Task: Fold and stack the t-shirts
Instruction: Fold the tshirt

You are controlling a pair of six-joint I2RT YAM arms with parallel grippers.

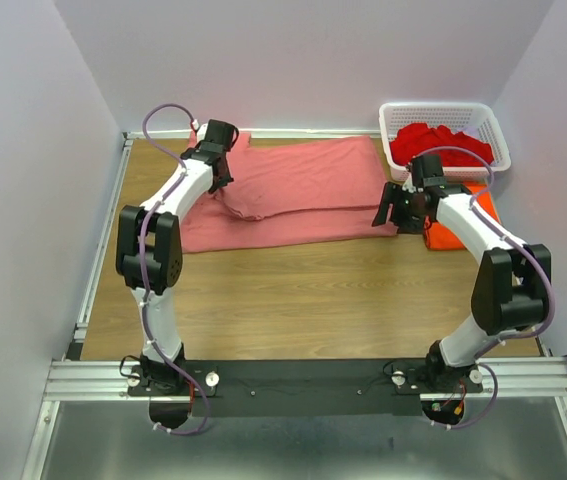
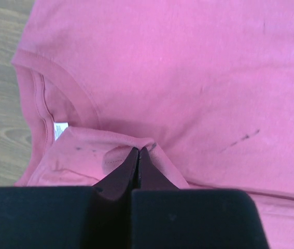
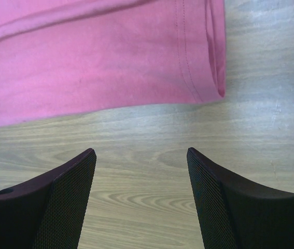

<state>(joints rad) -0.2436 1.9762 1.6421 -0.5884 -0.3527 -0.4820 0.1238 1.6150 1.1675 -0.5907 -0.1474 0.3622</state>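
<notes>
Now | left claw point(image 2: 139, 152) clamped on salmon-pink t-shirt point(image 2: 188, 67) | right claw point(image 3: 140, 152) apart | neck label point(image 2: 59, 129) unreadable

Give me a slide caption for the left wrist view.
Left jaws closed on a puckered fold of the pink t-shirt, beside its collar and white tag.

Large t-shirt point(image 1: 303, 190) spread on table point(image 1: 293, 290); basket point(image 1: 433, 106) rear right holding t-shirts point(image 1: 443, 140); another t-shirt point(image 1: 448, 240) before basket.
</notes>
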